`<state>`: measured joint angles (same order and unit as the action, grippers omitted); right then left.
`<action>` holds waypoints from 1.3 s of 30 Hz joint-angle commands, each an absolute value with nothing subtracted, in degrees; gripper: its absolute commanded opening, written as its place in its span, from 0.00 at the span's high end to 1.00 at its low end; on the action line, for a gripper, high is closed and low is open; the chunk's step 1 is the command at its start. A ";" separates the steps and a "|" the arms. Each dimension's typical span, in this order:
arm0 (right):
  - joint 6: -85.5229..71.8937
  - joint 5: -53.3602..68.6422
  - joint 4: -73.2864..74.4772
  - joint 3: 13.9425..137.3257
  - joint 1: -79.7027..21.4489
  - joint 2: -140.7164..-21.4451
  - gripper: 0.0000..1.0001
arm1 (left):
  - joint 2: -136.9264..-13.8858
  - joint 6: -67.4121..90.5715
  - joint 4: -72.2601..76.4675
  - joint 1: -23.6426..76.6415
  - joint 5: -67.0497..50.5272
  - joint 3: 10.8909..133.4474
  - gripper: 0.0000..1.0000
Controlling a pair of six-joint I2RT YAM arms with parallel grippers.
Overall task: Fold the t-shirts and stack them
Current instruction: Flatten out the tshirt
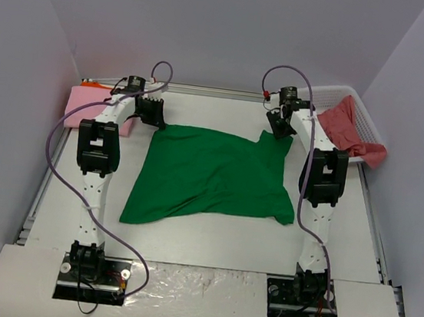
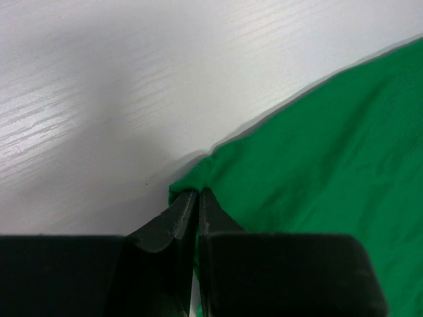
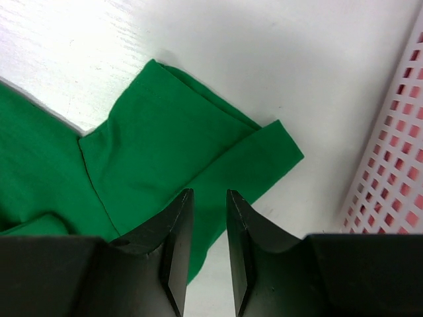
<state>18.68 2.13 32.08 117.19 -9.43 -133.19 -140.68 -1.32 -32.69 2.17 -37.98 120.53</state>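
Across the middle of the white table (image 1: 210, 239) the green t-shirt (image 1: 209, 177) lies spread almost flat. It is roughly square with soft wrinkles, and one short sleeve (image 3: 172, 145) sticks out at its far right corner. The tabletop is matte white with a faint streaky grain that shows clearly in both wrist views.

Pale grey walls (image 1: 213, 27) close the space on the left, far and right sides. A metal rail (image 1: 205, 90) runs along the table's far edge. At the near edge the two arm bases sit in cut-outs of a white board (image 1: 195, 296), and a purple cable (image 1: 58, 178) loops along the left arm.

In the far left corner the pink t-shirt (image 1: 87, 104) rests folded beside the wall. A strip of the orange t-shirt (image 1: 97, 83) shows just behind it. In the far right corner stands the white lattice basket (image 1: 368, 120), and the coral red t-shirt (image 1: 347, 129) is draped over its near rim and hangs partly outside.

The left gripper (image 2: 197, 193) is down at the far left corner of the green t-shirt. Its fingers are pressed together, pinching the very edge of the cloth, which lifts a little off the table there.

The right gripper (image 3: 208, 195) is over the sleeve. Its jaws stand a little apart with nothing between them, and I cannot tell whether its tips touch the fabric. The basket's wall stands just to its right.
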 commanded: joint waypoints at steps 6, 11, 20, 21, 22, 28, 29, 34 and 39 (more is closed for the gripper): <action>18.81 0.53 33.75 117.42 -9.84 -136.14 0.77 | -138.34 -1.67 -33.13 1.84 -38.14 119.53 0.98; 18.98 0.18 33.75 117.33 -9.76 -137.02 0.76 | -138.34 -1.67 -32.96 1.76 -38.23 119.36 0.98; 19.34 -2.02 33.66 116.46 -9.67 -138.16 0.76 | -138.25 -1.76 -33.31 1.67 -38.32 119.62 0.98; 19.34 -2.02 33.75 116.37 -9.67 -138.34 0.76 | -138.34 -1.84 -33.31 1.67 -38.41 119.62 0.98; 19.42 -2.11 33.75 116.19 -9.67 -138.43 0.76 | -138.34 -1.85 -33.40 1.67 -38.41 119.53 0.98; 19.60 -2.11 33.66 116.02 -9.49 -139.04 0.74 | -138.34 -2.02 -33.40 1.67 -38.50 119.44 0.98; 19.60 -2.20 33.75 116.10 -9.58 -139.22 0.73 | -138.25 -2.02 -33.40 1.58 -38.58 119.36 0.98; 19.34 -1.67 33.75 116.72 -9.67 -139.31 0.73 | -138.08 -2.11 -33.31 1.58 -38.58 118.74 0.98; 19.25 -0.97 33.75 116.98 -10.37 -137.99 0.72 | -138.25 -2.11 -33.05 1.41 -38.58 118.56 0.98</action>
<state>19.38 -1.13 31.68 116.62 -9.74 -137.73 -140.68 -1.32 -31.94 1.85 -39.20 119.98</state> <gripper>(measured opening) 0.280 0.030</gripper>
